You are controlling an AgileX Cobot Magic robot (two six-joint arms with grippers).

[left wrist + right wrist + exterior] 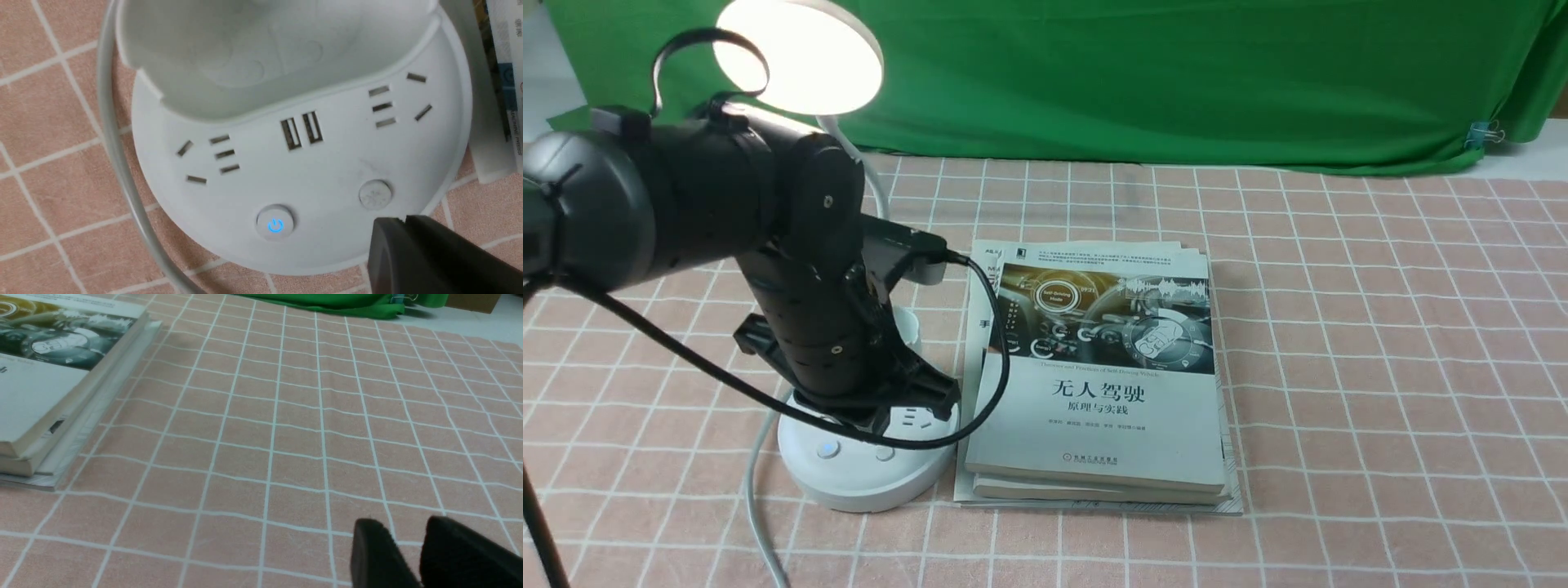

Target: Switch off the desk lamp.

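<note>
Bulky black left arm [817, 269], the nearer one, poises its dark pincer [404, 220], tips together, with the lit white plastic desk lamp's [800, 61] plain round button [375, 195], likely target, around six o'clock!

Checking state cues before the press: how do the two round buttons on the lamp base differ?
The power button shows a lit blue power symbol; the other button has only a pale, unlit mark. The power button sits farther from the books, the other button nearer them. Both are round, whitish and set into the lamp base.
</note>
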